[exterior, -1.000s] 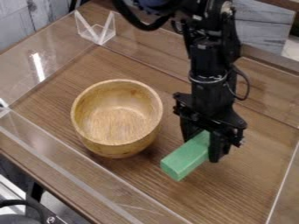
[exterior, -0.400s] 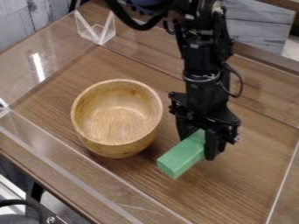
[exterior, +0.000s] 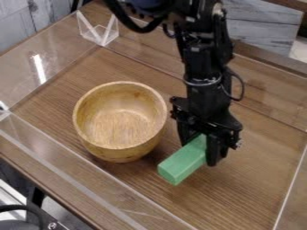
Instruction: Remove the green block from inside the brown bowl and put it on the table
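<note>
With the block already out of the bowl, the task looks mostly done, and what is left seems to be letting go and backing off. Going by size: counter (exterior: 246,202), brown wood grain, glossy, takes up most of the view; nothing readable on the part that shows. Robot arm, black (exterior: 204,56), reaches down from the top; no brand or label legible on it, at least at this sharpness. Bowl (exterior: 84,117), light wood with a thick rim, sits left of the arm in the view, upright, no block in it, no markings visible. Block (exterior: 180,163), bright green, plain, no print, is beside the bowl on the right side of the view, slanted, upper end at the tool (exterior: 195,137). Tool looks closed on that upper end, pinching it; fingertips partly hidden, dark on dark. Lower end is at or just above the counter, can't tell which, so contact isn't confirmed. Likely remaining: lower if needed, release, retreat. Clear plastic bracket (exterior: 99,29) near the top left, no text. No readable writing anywhere.
</note>
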Available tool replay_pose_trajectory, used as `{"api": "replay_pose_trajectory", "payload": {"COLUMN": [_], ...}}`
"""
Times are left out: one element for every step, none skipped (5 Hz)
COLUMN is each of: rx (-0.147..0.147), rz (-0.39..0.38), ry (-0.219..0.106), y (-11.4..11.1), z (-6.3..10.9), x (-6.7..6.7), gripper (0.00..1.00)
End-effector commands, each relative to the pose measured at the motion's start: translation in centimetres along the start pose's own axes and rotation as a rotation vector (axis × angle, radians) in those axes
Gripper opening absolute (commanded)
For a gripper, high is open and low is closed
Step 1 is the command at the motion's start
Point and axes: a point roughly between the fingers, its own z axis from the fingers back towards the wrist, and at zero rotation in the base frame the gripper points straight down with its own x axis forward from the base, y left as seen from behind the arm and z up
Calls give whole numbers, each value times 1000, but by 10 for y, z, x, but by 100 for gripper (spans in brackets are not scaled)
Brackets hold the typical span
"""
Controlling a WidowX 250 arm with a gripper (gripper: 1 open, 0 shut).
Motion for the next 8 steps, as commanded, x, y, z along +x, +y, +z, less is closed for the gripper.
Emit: {"api": "replay_pose_trajectory", "payload": {"rx": [-3,-9,-15,-22,-29,-37,-44,-51], "rz": [5,11,17,23,29,35,41,47], "ry": [-36,-32,-27,-21,-14,-6,1,8], "y": [2,3,4,5,6,6,6,7], "z": [7,6,5,5,5,5,5,5], "x": [5,4,3,3,2,1,0,0], "gripper": [0,0,0,0,0,0,0,0]}}
